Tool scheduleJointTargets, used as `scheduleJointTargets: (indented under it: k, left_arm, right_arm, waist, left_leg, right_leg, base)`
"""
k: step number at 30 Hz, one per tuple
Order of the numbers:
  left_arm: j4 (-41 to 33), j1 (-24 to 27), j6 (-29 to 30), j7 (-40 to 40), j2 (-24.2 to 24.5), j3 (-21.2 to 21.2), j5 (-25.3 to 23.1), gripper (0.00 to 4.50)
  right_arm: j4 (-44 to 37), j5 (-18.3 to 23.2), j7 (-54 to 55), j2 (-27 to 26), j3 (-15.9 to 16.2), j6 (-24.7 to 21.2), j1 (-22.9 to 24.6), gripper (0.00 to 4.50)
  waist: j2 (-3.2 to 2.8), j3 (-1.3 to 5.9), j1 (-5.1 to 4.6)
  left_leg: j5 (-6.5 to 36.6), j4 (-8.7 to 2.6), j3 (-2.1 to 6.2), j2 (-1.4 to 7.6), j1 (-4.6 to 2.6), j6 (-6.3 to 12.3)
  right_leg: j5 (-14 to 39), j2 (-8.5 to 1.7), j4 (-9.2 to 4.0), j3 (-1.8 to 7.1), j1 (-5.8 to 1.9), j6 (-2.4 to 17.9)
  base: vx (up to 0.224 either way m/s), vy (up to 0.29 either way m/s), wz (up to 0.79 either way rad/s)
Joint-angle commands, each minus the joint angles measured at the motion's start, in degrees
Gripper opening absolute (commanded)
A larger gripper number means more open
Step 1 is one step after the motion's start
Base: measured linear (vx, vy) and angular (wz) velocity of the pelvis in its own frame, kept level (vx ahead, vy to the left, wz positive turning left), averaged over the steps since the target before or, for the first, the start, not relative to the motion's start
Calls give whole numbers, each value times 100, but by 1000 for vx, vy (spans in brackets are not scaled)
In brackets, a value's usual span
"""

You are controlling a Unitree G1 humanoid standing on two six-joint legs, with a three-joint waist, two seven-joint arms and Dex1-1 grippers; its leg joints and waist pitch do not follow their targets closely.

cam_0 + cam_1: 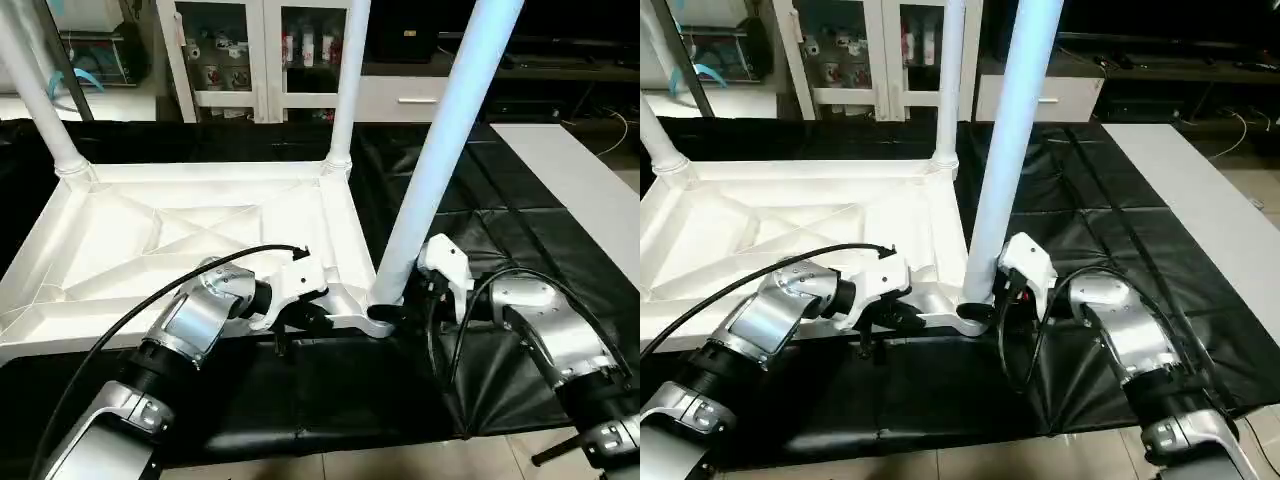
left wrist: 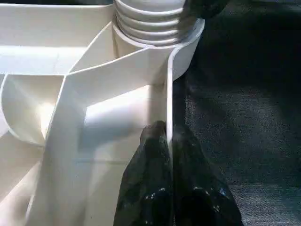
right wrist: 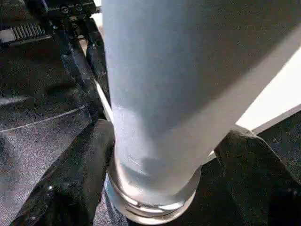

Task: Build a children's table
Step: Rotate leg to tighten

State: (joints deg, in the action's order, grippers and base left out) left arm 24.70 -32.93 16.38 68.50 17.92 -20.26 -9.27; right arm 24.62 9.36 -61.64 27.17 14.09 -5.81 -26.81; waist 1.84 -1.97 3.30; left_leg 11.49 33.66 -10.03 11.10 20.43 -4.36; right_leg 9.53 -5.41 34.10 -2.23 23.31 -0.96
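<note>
The chief risk, as I judge it, is the leaning leg [image 1: 440,150]: it tilts away from upright as it enters the near-right corner socket [image 1: 372,320], so its ribbed end could bind or cross-seat rather than go home, and any turning or pushing by the right claw [image 3: 160,155] could lever the whole top sideways. That claw has one black finger on each side of the leg just above its ribbed collar, clamped on it by the look of the right wrist view. A slip there would let the tall leg topple across the black-covered counter [image 1: 520,230]. The left claw [image 2: 167,141] has its two fingers pressed together on the thin rim wall of the table top [image 1: 180,240], just beside that same socket; if this pinch slides off the narrow edge, nothing steadies the top. The top lies ribbed side up on the counter, with two other legs [image 1: 345,80] standing in its far corner sockets.
</note>
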Motion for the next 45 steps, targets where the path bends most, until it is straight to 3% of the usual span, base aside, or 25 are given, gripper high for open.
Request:
scheduleJointTargets:
  k: [1,5,6,10,19,24,26,29,31,34,35,38,40,42,43,44,45]
  left_arm:
    - [200,96,12,220,-10,-318,2,6]
    - [226,68,-1,192,-19,-314,2,6]
    - [229,62,-3,189,-19,-312,5,0]
    - [293,29,-44,178,-2,-316,12,0]
    - [371,51,-81,-71,-30,-228,27,0]
    - [325,147,84,-241,-92,-117,123,0]
    - [324,160,161,-322,-127,-65,149,0]
    - [366,140,274,-496,-198,18,163,0]
    - [568,15,337,-865,-326,149,139,0]
    - [834,-198,426,-1316,-495,284,93,0]
    - [913,-273,458,-1445,-551,306,65,0]
    - [1050,-424,525,-1665,-652,351,37,0]
    - [1210,-614,619,-1959,-771,451,35,0]
    - [1456,-859,645,-2367,-895,533,-14,0]
    - [1539,-923,622,-2479,-918,536,-46,0]
    - [1611,-981,591,-2618,-941,541,-89,0]
    - [1683,-1040,565,-2759,-964,549,-126,0]
  right_arm:
    - [210,-178,8,-2,68,69,-90,357]
    - [316,-166,-29,-30,61,138,-130,357]
    - [334,-154,-39,-35,54,141,-139,329]
    - [368,-173,-92,-40,43,168,-142,293]
    - [395,-209,-4,-73,-10,233,32,242]
    - [451,-222,452,-225,-150,86,197,237]
    - [473,-234,570,-283,-165,48,248,236]
    - [494,-235,760,-372,-208,-11,292,236]
    - [574,-272,1197,-556,-296,-180,264,236]
    - [699,-317,1903,-891,-427,-479,179,235]
    - [752,-339,2169,-1033,-462,-567,140,235]
    - [848,-390,2735,-1326,-547,-717,56,235]
    - [1027,-442,3577,-1698,-717,-890,-98,233]
    - [1313,-392,4646,-2215,-999,-1005,-347,231]
    - [1408,-413,4984,-2342,-1084,-1040,-430,228]
    - [1501,-409,5286,-2465,-1175,-1063,-508,221]
    - [1583,-393,5619,-2594,-1290,-1078,-586,220]
  waist:
    - [70,296,7]
    - [61,286,7]
    - [64,285,5]
    - [67,282,4]
    - [69,271,3]
    - [63,236,-22]
    - [92,235,-46]
    - [80,225,-81]
    - [127,226,-124]
    - [118,231,-165]
    - [111,241,-188]
    - [101,243,-212]
    - [90,239,-237]
    - [70,244,-312]
    - [74,290,-326]
    - [65,291,-316]
    - [55,291,-304]
  left_leg:
    - [1095,-397,-2,162,10,395]
    - [1188,-409,3,166,7,371]
    - [1199,-410,2,166,7,368]
    - [1225,-415,4,165,10,374]
    - [1378,-436,15,175,4,317]
    - [1839,-480,48,168,-10,162]
    - [1982,-485,56,169,-18,128]
    - [2180,-505,80,165,-24,81]
    - [2231,-510,84,164,-11,66]
    - [2246,-520,107,141,1,10]
    - [2181,-541,135,137,43,-20]
    - [2195,-547,132,134,27,-45]
    - [2322,-537,118,126,-12,-28]
    - [2323,-544,126,106,2,-120]
    - [2140,-550,152,110,46,-179]
    - [2008,-561,151,123,60,-191]
    - [1926,-524,85,117,4,-147]
  right_leg:
    - [1305,-226,-359,144,-264,1420]
    - [1460,-227,-379,144,-259,1381]
    - [1471,-224,-381,144,-257,1377]
    - [1503,-222,-386,143,-253,1361]
    - [1729,-228,-410,144,-236,1284]
    - [2513,-238,-488,135,-204,1021]
    - [2683,-235,-516,134,-185,937]
    - [2915,-235,-547,127,-158,845]
    - [2956,-227,-558,120,-155,800]
    - [3096,-232,-568,103,-163,730]
    - [3122,-249,-573,83,-200,654]
    - [2966,-241,-588,80,-176,683]
    - [2958,-236,-602,92,-134,738]
    - [2944,-234,-592,98,-117,762]
    - [2678,-244,-546,91,-194,776]
    - [2460,-238,-528,94,-198,791]
    - [1963,-204,-512,122,-130,936]
  base:
    - [0,0,0]
    - [0,0,0]
    - [0,0,0]
    - [0,0,0]
    - [0,0,0]
    - [0,0,0]
    - [0,0,0]
    - [0,0,0]
    - [0,0,0]
    - [0,0,0]
    - [0,0,0]
    - [0,0,0]
    - [0,0,0]
    - [0,0,0]
    - [0,0,0]
    - [0,0,0]
    - [0,0,0]
